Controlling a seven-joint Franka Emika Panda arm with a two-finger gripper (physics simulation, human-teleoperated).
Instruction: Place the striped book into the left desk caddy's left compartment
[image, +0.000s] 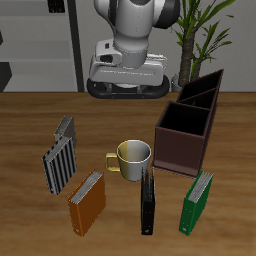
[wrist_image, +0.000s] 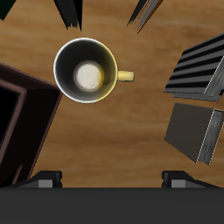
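Observation:
The striped book (image: 58, 165) stands upright on the table, with narrow black and pale-grey stripes, near the table's front half and apart from the mug. It also shows in the wrist view (wrist_image: 197, 70). The dark brown desk caddy (image: 188, 128) stands across the table from it, and its wall shows in the wrist view (wrist_image: 22, 122). My gripper (image: 128, 86) hangs high at the table's back, far from the book and the caddy. In the wrist view the gripper (wrist_image: 112, 182) is open and empty, with its fingertips (wrist_image: 48, 179) wide apart.
A cream mug (image: 132, 158) stands mid-table between book and caddy, also in the wrist view (wrist_image: 86, 72). A small grey book (image: 65, 129) stands just behind the striped one. Orange (image: 87, 201), black (image: 148, 200) and green (image: 197, 202) books stand near the front edge.

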